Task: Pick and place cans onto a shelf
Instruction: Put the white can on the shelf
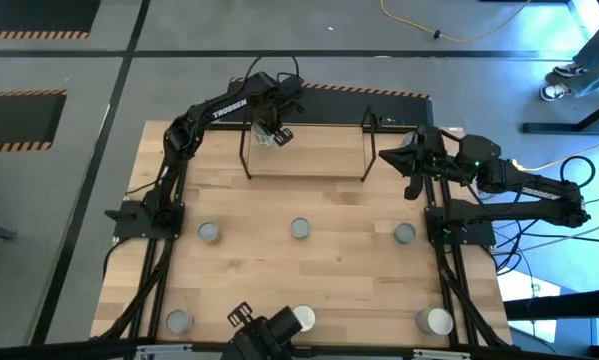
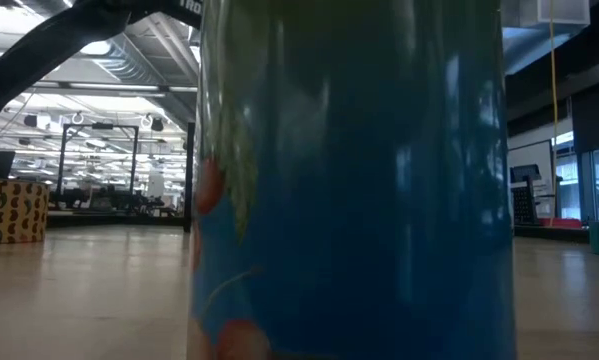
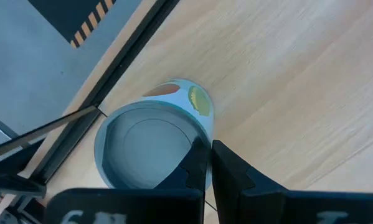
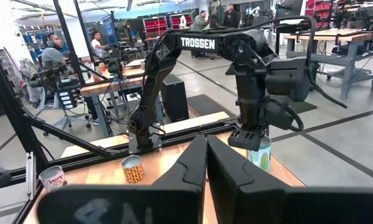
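Note:
My left gripper (image 1: pixel 271 135) is at the far-left corner of the shelf (image 1: pixel 309 152), a light board in a black wire frame, and is shut on a can (image 3: pixel 152 143) with a silver-grey top and a bluish, orange and green side. The right wrist view shows this can (image 4: pixel 261 155) below the left gripper. My right gripper (image 1: pixel 387 155) is shut and empty, just off the shelf's right end. Several more cans stand on their bases on the table, among them three in a middle row (image 1: pixel 299 229). My left gripper holds the can by its top rim (image 3: pixel 206 127), one finger inside the rim over the recessed top and one outside on the side wall. The fingers come from above, pointing down. The can is upright over the shelf board (image 3: pixel 286 81); whether its base rests there I cannot tell.
Three cans stand near the table's near edge (image 1: pixel 179 321) (image 1: pixel 301 318) (image 1: pixel 436 321); the middle one, blue, fills the low view (image 2: pixel 349 180). The shelf's black wire side loop (image 3: pixel 43 130) runs close beside the held can. People sit at benches in the room behind (image 4: pixel 49 53).

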Action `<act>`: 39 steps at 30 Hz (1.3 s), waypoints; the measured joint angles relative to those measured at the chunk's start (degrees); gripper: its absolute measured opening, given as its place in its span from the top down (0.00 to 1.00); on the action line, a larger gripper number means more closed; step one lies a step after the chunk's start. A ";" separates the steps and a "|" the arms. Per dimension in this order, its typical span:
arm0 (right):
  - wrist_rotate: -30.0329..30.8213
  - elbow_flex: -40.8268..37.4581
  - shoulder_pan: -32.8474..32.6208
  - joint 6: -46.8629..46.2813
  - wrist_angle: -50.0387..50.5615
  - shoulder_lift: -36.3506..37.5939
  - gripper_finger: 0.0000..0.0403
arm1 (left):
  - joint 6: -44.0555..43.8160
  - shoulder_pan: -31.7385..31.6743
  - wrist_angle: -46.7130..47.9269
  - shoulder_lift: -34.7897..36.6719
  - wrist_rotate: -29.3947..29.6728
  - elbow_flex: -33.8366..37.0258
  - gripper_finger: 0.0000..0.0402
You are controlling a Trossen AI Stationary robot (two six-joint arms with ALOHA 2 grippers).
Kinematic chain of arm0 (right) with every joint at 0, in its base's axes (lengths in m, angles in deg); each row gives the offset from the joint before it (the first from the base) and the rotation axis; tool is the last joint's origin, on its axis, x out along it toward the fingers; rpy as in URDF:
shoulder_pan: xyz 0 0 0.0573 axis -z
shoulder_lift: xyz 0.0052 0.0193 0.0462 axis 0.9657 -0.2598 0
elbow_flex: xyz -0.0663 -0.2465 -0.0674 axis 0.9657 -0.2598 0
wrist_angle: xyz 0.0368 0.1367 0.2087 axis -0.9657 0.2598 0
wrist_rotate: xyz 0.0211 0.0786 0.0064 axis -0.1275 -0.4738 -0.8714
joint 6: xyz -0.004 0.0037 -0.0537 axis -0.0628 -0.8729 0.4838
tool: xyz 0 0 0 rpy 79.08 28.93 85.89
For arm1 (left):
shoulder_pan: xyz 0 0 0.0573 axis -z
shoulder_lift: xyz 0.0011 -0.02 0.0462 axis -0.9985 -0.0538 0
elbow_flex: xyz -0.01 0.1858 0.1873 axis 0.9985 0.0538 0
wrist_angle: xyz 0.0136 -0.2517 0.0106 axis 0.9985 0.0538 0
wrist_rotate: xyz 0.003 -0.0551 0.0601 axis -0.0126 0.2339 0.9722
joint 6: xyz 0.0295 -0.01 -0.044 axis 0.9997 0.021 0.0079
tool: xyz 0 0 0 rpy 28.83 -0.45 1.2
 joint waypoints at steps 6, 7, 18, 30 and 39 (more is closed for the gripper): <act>0.02 0.00 0.00 0.00 0.00 0.00 0.96 | 0.03 0.07 -1.69 0.00 0.05 0.02 0.99; 0.00 0.00 0.02 0.00 0.00 0.00 0.96 | 0.12 0.00 -1.69 0.00 0.06 0.02 0.99; 0.01 0.00 0.01 0.00 -0.02 -0.01 0.96 | 0.64 0.01 -1.71 0.00 -0.04 0.09 0.93; 0.00 0.00 0.02 0.00 0.00 0.00 0.96 | 0.66 0.33 -2.57 0.02 0.01 0.10 0.83; 0.02 0.00 0.02 0.00 0.00 0.00 0.96 | 1.00 0.50 -1.03 1.10 0.83 0.11 0.82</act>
